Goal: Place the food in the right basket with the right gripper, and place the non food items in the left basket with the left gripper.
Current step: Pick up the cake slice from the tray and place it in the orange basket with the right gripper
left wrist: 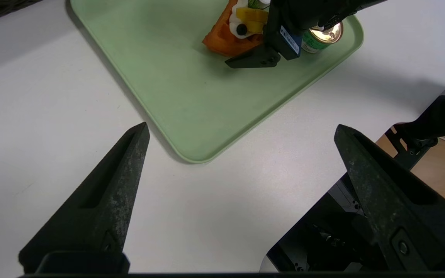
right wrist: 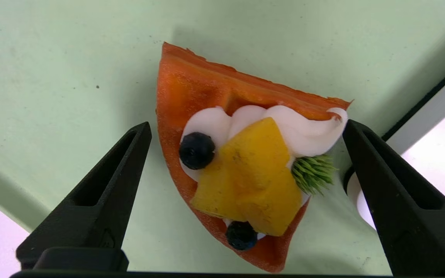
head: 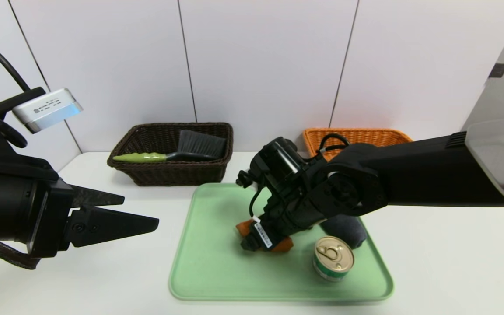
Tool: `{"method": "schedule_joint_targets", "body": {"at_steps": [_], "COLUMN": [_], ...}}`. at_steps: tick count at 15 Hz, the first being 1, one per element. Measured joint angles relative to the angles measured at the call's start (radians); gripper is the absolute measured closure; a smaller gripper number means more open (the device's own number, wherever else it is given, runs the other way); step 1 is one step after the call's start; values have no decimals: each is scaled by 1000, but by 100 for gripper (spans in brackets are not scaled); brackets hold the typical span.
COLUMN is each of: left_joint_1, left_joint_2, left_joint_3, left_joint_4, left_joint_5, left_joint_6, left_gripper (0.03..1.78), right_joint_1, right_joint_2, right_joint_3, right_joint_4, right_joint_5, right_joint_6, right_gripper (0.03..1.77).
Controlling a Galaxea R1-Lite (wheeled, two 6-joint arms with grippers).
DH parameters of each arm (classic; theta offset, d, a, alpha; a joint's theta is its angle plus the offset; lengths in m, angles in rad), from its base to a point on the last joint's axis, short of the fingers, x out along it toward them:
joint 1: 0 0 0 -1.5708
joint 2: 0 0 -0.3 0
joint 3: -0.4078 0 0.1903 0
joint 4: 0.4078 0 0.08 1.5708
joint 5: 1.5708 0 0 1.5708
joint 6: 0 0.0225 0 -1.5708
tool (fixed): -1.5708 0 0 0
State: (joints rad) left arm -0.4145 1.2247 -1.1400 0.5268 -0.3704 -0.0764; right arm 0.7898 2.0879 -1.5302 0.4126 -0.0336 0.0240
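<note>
the left gripper (left wrist: 242,127) is nearest the camera, standing idle over the bench (head: 147,271) at the left, outside the tray. its fingers are wide apart with nothing between them.

next along, behind the tray, the dark brown basket (head: 177,175) holds a brush (head: 197,146) with a green handle, a non-food item in the basket meant for such items.

on the green tray (head: 208,280), the right gripper (right wrist: 247,125) is down over a waffle wedge (right wrist: 184,92) topped with cream, yellow fruit and dark berries. its fingers stand apart, one on either side of the wedge. a firm grip is not evident; whether the nearer finger touches the cream cannot be told. the wedge rests on the tray.

to the right of it on the tray are a can (head: 334,258) with a ring-pull lid, standing upright, and a dark rounded item (head: 346,229) just behind it, partly hidden by the right arm. its kind cannot be told. the orange basket (head: 392,136) is behind the tray at the right, partly covered by the same arm.

step in hand, as judged: picking up the waffle as food. the next move calls for closing evenly on the wedge, without crushing the topping, then lifting clear and carrying it to the orange basket.
</note>
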Motion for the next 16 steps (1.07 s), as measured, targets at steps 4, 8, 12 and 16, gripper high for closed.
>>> {"method": "schedule_joint_targets", "body": {"at_steps": [4,8,12,16], "left_joint_1": [0,1,2,2], "left_joint_2": [1,0,-1,-5], "left_joint_3": [0,0,0,-3], "left_joint_4": [0,-1,-1,-1], "left_joint_5": [0,0,1,0], "left_joint_6": [0,0,-1,-1], "left_gripper": [12,12,12,12], "right_joint_1": [3,3,12,-7], "right_joint_2": [10,4,-59,-152], "right_joint_3": [-4,-13,-33,-76], "right_joint_4": [-2,3,6,11], "right_joint_5": [-4,-4,-7,-29], "right_joint_6": [3,5,16,20], "right_gripper": [69,85,89,91]}}
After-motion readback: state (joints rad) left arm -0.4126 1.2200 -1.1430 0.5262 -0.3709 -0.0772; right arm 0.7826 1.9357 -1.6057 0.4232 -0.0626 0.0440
